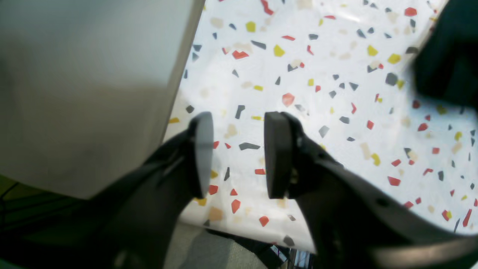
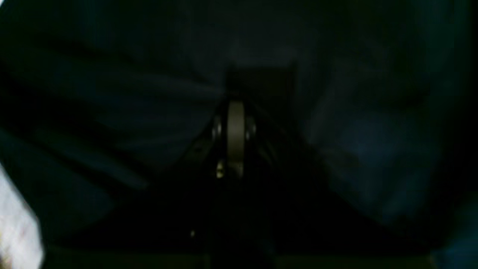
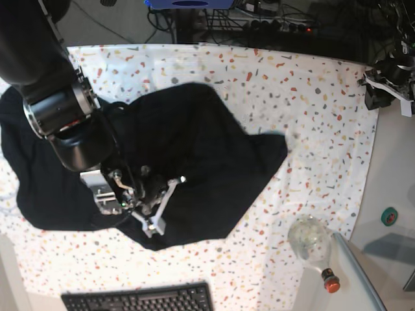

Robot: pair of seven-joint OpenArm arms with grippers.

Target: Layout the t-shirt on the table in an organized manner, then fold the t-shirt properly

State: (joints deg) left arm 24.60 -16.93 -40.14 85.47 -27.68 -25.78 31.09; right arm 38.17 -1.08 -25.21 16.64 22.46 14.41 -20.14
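The black t-shirt (image 3: 194, 149) lies rumpled across the left half of the speckled table (image 3: 318, 129), with one part reaching out to the right. My right gripper (image 3: 153, 220) is down on the shirt's front part. In the right wrist view its fingers (image 2: 235, 138) are pressed together, with dark cloth (image 2: 354, 142) all around them. My left gripper (image 1: 239, 153) is open and empty, hovering over bare table (image 1: 317, 93) near an edge. In the base view the left arm (image 3: 386, 81) is at the far right corner, away from the shirt.
A black keyboard (image 3: 139, 299) lies at the front edge. A clear bottle with a red cap (image 3: 312, 245) lies at the front right. A green tape roll (image 3: 389, 216) sits off the table's right side. A pale panel (image 1: 82, 82) stands beside the left gripper.
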